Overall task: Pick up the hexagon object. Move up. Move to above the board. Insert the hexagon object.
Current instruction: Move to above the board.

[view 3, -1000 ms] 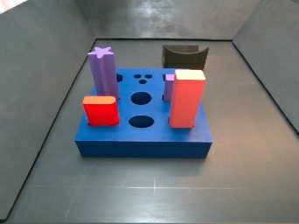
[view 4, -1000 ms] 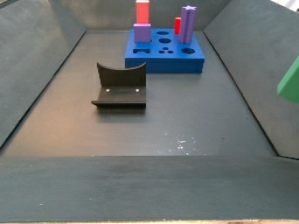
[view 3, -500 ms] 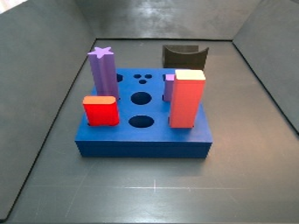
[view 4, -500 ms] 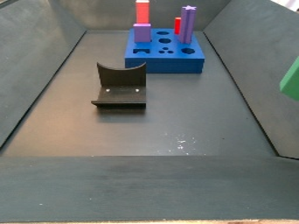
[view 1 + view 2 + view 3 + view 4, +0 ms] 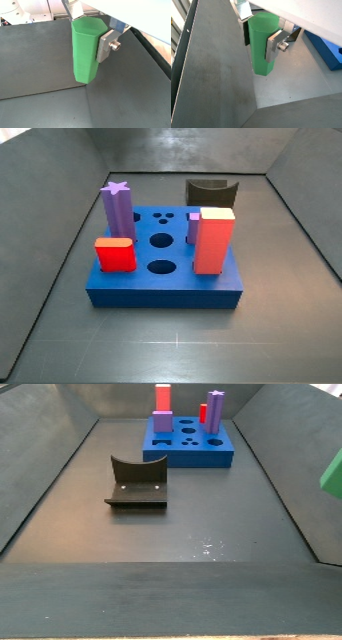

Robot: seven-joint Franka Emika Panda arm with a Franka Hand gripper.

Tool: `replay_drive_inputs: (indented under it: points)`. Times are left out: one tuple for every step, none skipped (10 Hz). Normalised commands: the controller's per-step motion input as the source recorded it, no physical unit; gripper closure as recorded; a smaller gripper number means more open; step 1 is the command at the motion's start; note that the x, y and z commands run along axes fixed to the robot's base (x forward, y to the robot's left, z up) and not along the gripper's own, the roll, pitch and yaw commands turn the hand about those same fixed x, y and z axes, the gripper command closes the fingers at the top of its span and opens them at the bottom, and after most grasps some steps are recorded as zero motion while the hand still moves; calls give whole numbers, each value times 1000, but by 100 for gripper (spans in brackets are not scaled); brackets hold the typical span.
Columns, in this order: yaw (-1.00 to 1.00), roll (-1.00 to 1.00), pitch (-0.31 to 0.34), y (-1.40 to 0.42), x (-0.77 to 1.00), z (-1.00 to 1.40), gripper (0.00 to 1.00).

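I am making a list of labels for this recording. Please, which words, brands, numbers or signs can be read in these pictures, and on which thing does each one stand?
None can be read. The hexagon object, held in the gripper near the bin wall, is plain green. The board, the purple star-topped post, the tall red block and the small dark curved block carry no lettering.

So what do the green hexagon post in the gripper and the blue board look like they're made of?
The hexagon object, held in the gripper off to one side of the board, looks like matte plastic: flat uniform green with no glare. The board looks similar: solid, even blue, dull faces and cleanly cut holes. Either could be painted; the views don't settle it.
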Motion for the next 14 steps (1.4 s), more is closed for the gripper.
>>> replay_drive_inputs:
  points:
    - [13,63,79,5,-366,19,100]
    - [13,63,79,5,-366,19,100]
    - [13,63,79,5,-366,19,100]
    - [13,63,79,5,-366,19,100]
    - [13,63,79,5,-366,19,100]
    - [13,63,79,5,-366,19,100]
    - [13,63,79,5,-366,19,100]
    - [13,63,79,5,-366,19,100]
    - [13,63,79,5,-366,19,100]
    - [13,63,79,5,-366,19,100]
    - [13,63,79,5,-366,19,100]
    - [13,63,79,5,-366,19,100]
    - [13,63,79,5,-366,19,100]
    - [13,63,79,5,-366,19,100]
